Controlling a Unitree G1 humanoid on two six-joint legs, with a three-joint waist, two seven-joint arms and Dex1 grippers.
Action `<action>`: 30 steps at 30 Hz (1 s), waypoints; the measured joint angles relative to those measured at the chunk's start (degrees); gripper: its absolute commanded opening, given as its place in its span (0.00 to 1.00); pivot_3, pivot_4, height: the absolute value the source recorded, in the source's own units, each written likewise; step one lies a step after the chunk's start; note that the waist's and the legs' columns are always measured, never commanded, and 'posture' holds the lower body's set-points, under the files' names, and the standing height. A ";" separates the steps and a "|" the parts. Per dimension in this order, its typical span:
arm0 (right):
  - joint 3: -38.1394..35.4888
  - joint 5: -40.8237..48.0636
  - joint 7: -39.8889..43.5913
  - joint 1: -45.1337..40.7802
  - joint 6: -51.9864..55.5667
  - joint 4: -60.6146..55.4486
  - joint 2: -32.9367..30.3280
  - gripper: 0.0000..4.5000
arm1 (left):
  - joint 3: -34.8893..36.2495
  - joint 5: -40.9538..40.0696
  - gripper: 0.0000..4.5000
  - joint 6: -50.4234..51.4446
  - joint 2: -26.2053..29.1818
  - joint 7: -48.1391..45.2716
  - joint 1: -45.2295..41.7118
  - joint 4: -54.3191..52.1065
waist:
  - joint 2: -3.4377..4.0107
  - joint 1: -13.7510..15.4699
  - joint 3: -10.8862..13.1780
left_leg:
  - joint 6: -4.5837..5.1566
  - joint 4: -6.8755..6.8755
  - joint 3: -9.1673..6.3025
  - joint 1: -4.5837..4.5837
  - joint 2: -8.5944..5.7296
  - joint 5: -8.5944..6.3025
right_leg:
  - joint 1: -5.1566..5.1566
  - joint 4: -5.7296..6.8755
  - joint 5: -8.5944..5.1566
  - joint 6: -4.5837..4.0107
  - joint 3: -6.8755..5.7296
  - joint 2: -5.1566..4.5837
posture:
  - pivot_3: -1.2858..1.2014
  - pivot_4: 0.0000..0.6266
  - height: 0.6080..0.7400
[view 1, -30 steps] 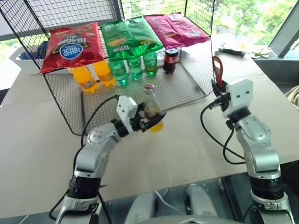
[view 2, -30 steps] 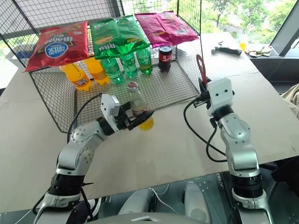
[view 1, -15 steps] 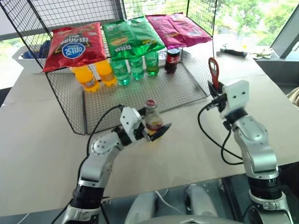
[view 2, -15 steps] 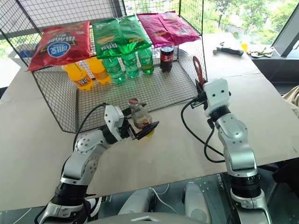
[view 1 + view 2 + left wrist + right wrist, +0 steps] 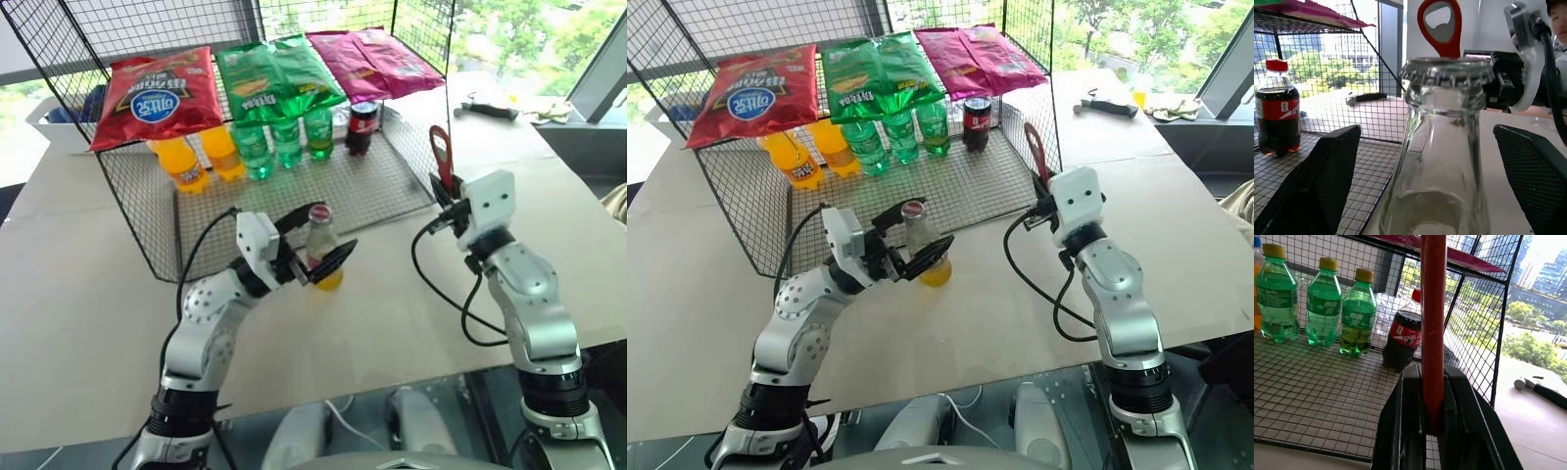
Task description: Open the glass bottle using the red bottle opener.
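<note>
The small clear glass bottle [image 5: 321, 250] stands capped between the released left gripper [image 5: 321, 245]; right gripper [image 5: 443, 192] clenches the flat red bottle opener [image 5: 441, 155] beside the black wire rack [image 5: 392, 186]

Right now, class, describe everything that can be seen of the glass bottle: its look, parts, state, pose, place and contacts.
The glass bottle is small and clear, with yellow liquid low down, a red label and a narrow neck. Its crimped metal cap is on. It stands upright on the table just in front of the wire rack, between the wide-open fingers of the left hand, which do not grip it.
</note>
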 measured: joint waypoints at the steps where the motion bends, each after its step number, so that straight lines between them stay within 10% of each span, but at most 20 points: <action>1: 0.03 0.00 0.11 -0.01 -0.18 0.01 0.00 0.00 | 0.00 0.00 0.99 0.03 0.02 0.00 -0.19 -0.04 | 0.00 -0.01 0.00 | 0.00 0.00 0.00 0.00 0.00 0.00 | 0.00 0.00 0.00 0.00 0.00 0.00 | 0.52 0.24 1.00; 16: 0.32 -0.08 0.15 -0.34 -0.65 1.11 0.12 0.00 | -0.04 0.20 0.99 0.08 1.56 -1.18 -0.21 0.01 | 0.00 -0.02 0.00 | 0.00 0.00 0.00 0.00 0.00 0.00 | 0.00 -0.01 0.00 0.00 0.00 0.00 | 0.52 0.24 1.00; 24: 0.38 -0.29 0.12 -0.35 -0.72 1.11 0.13 0.00 | 0.17 -0.07 0.40 -0.20 1.60 -1.91 -0.27 0.05 | 0.01 -0.01 -0.03 | 0.00 0.00 0.00 0.01 0.01 0.00 | 0.00 -0.01 0.00 0.00 0.00 0.00 | 0.52 0.24 1.00; 30: 2.03 -0.94 0.43 -0.41 -0.72 1.10 0.09 0.00 | 0.18 -0.21 0.39 -1.43 1.75 -2.55 0.46 0.14 | 0.03 -0.02 -0.05 | 0.00 0.00 0.01 0.08 0.01 0.00 | 0.05 0.01 0.00 -0.01 0.01 0.01 | 0.52 0.24 1.00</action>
